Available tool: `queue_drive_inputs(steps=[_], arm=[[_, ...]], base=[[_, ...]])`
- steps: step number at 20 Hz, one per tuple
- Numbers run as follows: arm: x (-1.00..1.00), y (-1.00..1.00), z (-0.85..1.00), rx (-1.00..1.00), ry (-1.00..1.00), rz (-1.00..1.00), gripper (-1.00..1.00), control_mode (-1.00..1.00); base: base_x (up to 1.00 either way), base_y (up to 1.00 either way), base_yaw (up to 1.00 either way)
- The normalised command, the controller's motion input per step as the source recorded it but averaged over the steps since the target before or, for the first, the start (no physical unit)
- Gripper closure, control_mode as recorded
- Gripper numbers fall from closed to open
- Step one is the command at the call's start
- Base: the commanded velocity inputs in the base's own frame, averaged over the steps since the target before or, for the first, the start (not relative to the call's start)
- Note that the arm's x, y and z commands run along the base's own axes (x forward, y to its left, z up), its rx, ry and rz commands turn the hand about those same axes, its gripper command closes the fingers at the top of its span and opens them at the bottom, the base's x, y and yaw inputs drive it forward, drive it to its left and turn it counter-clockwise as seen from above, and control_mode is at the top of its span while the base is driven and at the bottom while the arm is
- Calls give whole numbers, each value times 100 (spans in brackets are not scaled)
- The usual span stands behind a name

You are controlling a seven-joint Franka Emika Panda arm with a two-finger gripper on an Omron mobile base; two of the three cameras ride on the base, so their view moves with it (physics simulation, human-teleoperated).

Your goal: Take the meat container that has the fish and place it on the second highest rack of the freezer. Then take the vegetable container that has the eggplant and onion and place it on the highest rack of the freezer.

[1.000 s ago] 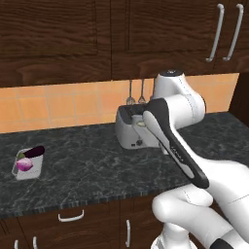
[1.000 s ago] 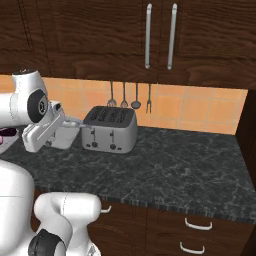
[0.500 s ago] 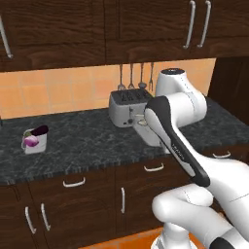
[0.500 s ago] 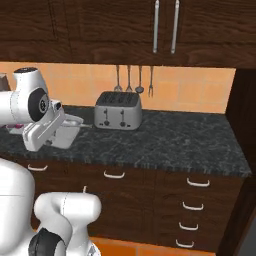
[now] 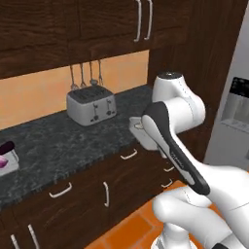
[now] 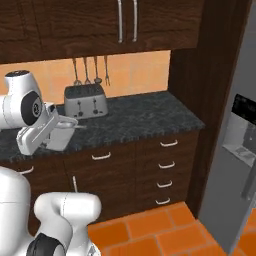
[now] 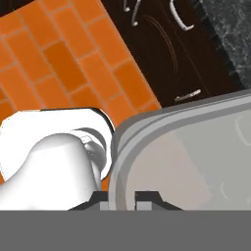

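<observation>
Container (image 7: 196, 147) rim is pinched by gripper (image 7: 128, 198) fingers | carried level toward freezer (image 6: 235, 150), far right | tilting is best avoided

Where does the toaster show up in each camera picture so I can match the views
Left base view: toaster stands upper left of centre, on the dark counter under the hanging utensils.
Right base view: toaster is left of centre, again below the utensils.
Hand view: I can't make it out there.
Shared landmark: the hanging utensils on the orange backsplash.
</observation>
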Motion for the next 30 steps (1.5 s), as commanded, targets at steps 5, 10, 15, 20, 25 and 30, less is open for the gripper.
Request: queue_drive_inputs(steps=[5,10,15,20,25,30], arm=[[0,0,0,0,0,0,100,100],[0,0,0,0,0,0,100,100],[0,0,0,0,0,0,100,100],[0,0,0,0,0,0,100,100],[0,0,0,0,0,0,100,100],[0,0,0,0,0,0,100,100]], base=[[-6,-25,-68],[5,-73,-66],[10,-49,-67],[28,-44,-60],[58,-41,-51],[52,-70,-44]])
